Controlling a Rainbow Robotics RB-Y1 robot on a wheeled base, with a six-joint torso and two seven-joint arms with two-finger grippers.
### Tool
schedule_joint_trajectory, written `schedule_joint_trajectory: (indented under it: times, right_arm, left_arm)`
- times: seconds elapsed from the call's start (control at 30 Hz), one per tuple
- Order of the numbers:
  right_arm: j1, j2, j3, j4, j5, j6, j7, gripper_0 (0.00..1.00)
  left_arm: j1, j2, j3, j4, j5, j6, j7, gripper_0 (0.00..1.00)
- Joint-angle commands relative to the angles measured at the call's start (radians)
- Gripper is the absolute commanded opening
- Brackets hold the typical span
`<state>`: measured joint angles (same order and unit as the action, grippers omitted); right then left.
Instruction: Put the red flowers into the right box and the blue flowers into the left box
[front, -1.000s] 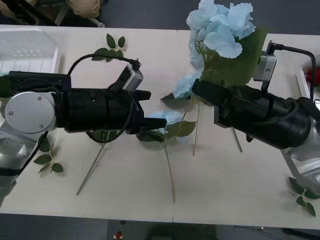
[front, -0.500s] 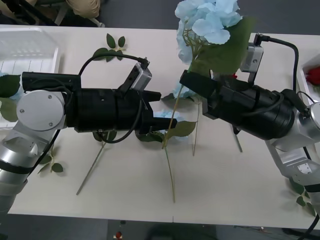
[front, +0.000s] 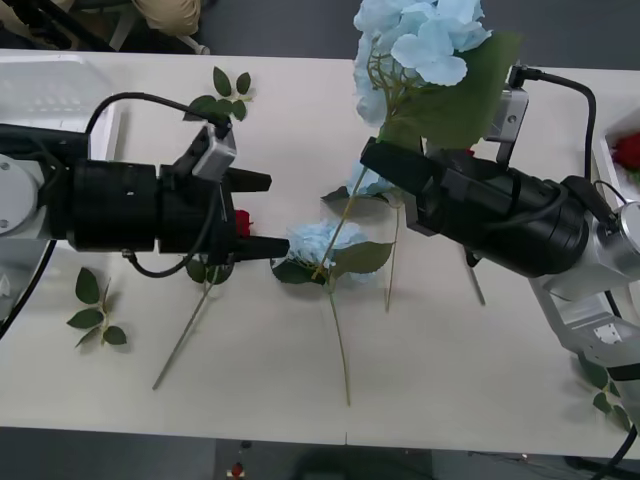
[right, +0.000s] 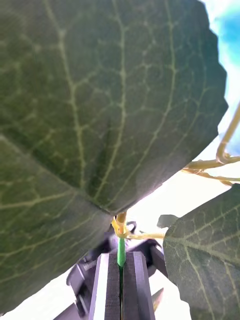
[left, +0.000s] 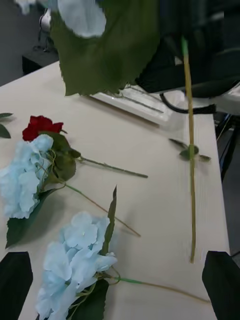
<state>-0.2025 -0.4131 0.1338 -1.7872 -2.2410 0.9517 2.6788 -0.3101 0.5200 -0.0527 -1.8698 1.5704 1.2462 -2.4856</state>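
While the long pale table (front: 470, 400) takes up most of the scene, the two black arms reach in over it from either side. Just right of the table's middle, the right gripper (front: 375, 160) is raised and its fingers (right: 107, 285) are pressed together on the green stem of a blue flower (front: 420, 40), whose fluffy head and broad leaf (right: 90, 100) stand high above the far side of the table while the thin yellowish stem (left: 190, 165) hangs down toward the surface. The left gripper (front: 265, 212) hovers well above the table's middle, its black fingers (left: 15, 285) spread wide apart and empty, pointing at the flowers lying just beyond them. Two more blue flowers (left: 75, 260) (left: 22, 180) lie flat on the table there, one right in front of the open fingers. A red flower (left: 42, 125) lies beside the farther blue head, stem stretched out along the table. The left box (front: 60, 100) sits at the far left corner, and a corner of the right box (front: 610, 160) shows at the right edge, with something red in it. Loose green leaf sprigs (front: 95, 310) are scattered about.
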Motion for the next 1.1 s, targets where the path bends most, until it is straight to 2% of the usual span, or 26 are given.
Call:
schedule_joint_trajectory:
  times: [0.03,0.3,0.87,0.9,0.93,0.97,1.0,1.03,1.1]
  right_arm:
    - [-0.026,0.019,-0.01,-0.011,-0.019,0.007,0.026,0.0]
    - [-0.026,0.019,-0.006,-0.011,-0.022,0.009,0.026,0.0]
    - [-0.029,0.019,0.001,-0.011,-0.025,0.012,0.026,0.0]
    - [-0.029,0.019,0.003,-0.011,-0.026,0.01,0.026,0.0]
    - [-0.029,0.019,0.003,-0.011,-0.026,0.01,0.026,0.0]
    - [-0.029,0.019,0.004,-0.011,-0.028,0.01,0.026,0.0]
    - [-0.031,0.019,0.006,-0.011,-0.026,0.01,0.026,0.0]
    - [-0.031,0.019,0.007,-0.011,-0.028,0.01,0.026,0.0]
    - [-0.032,0.019,0.009,-0.011,-0.028,0.01,0.026,0.0]
  left_arm:
    - [-0.007,0.009,-0.042,-0.014,0.056,-0.025,-0.009,1.0]
    - [-0.023,0.006,-0.154,-0.012,0.079,-0.151,-0.009,1.0]
    - [-0.037,-0.058,-0.237,-0.011,0.037,-0.223,0.002,0.98]
    - [-0.037,-0.063,-0.237,-0.011,0.031,-0.228,0.002,0.86]
    - [-0.037,-0.066,-0.239,-0.012,0.03,-0.228,0.002,0.79]
    - [-0.037,-0.071,-0.239,-0.011,0.03,-0.229,0.002,0.33]
    - [-0.038,-0.071,-0.239,-0.011,0.03,-0.229,0.002,0.04]
    - [-0.038,-0.071,-0.239,-0.011,0.03,-0.229,0.004,0.0]
    - [-0.038,-0.071,-0.239,-0.011,0.03,-0.231,0.004,0.0]
